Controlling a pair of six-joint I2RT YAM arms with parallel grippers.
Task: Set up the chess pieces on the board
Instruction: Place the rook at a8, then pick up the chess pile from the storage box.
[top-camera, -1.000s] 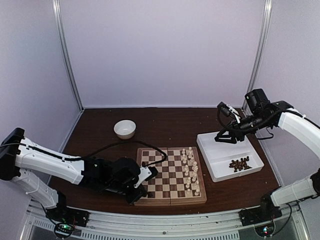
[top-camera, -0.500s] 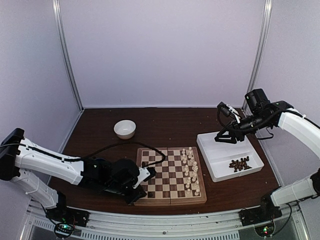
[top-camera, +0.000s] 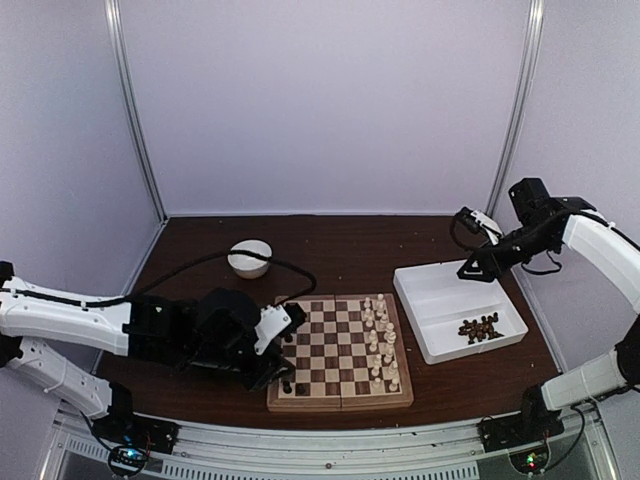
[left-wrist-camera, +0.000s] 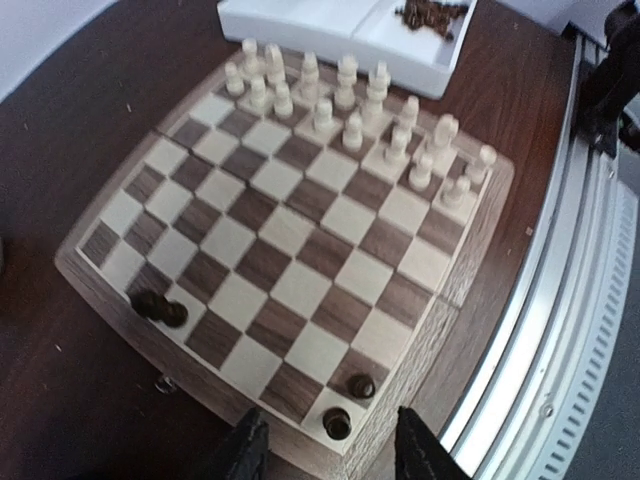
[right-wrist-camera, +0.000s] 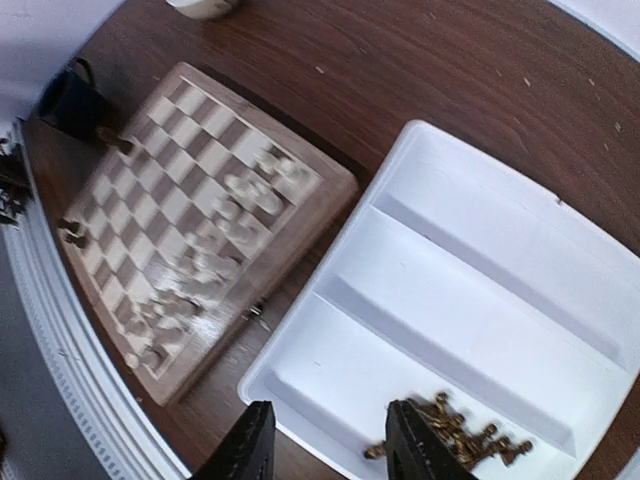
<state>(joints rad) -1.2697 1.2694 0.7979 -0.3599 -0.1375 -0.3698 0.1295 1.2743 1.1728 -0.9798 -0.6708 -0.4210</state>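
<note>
The board (top-camera: 340, 352) is seen at the middle of the table's (top-camera: 330, 245) near edge, its sides roughly square to that edge. The cream pieces (top-camera: 380, 338) are stood in two rows along the board's right edge, upright and close together. A few dark pieces (left-wrist-camera: 160, 308) are stood along the board's left edge, one pair near the middle and two singles at the near corner. The rest of the dark set is gathered as a heap (top-camera: 478, 328) in the near compartment of the tray (top-camera: 440, 288), which is placed just right of the board; its far compartment is bare. The left gripper (left-wrist-camera: 332, 448) is held low over the board's near left corner, its jaws released and apart, nothing being gripped; one dark piece is seen standing just ahead of the gap. The right gripper (right-wrist-camera: 330, 445) is held above the tray's far edge, well apart from the heap, its jaws likewise parted with nothing between them. A bowl (top-camera: 249, 257) is set behind the board, toward the table's left edge.
</note>
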